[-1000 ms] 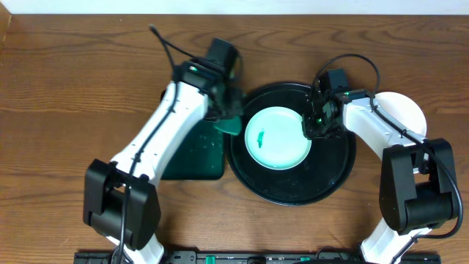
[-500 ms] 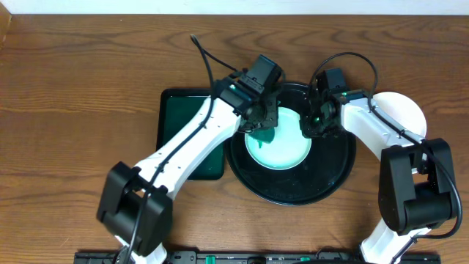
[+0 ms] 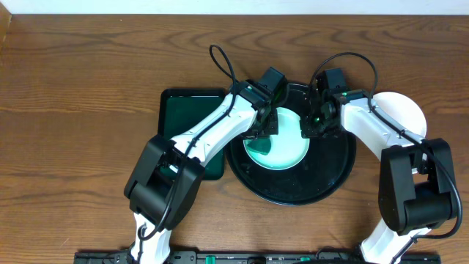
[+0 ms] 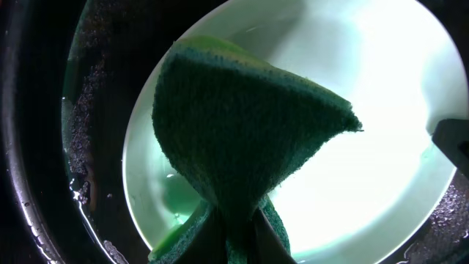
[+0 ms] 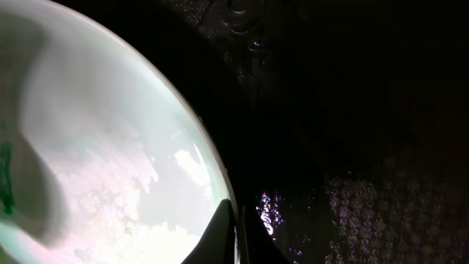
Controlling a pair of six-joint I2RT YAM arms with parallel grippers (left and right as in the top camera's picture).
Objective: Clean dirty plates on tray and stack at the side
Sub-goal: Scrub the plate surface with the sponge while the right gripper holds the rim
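Observation:
A pale-mint plate (image 3: 287, 143) lies on the round black tray (image 3: 322, 183). My left gripper (image 3: 261, 134) is shut on a dark green sponge (image 4: 242, 139) and presses it onto the plate's left part (image 4: 381, 66). My right gripper (image 3: 311, 129) is shut on the plate's right rim (image 5: 220, 183), one finger over the rim and one under. A green mark (image 5: 6, 180) shows on the plate at the left edge of the right wrist view. The tray shows wet and black beside the plate (image 5: 352, 110).
A rectangular dark green tray (image 3: 187, 121) lies left of the black tray, partly under my left arm. A white plate (image 3: 404, 110) lies on the table at the right, partly under my right arm. Wooden table (image 3: 73, 110) all around.
My left gripper has swung right from the green tray's edge onto the plate with the sponge, and now covers the green smear. The right gripper has stayed on the plate's rim.

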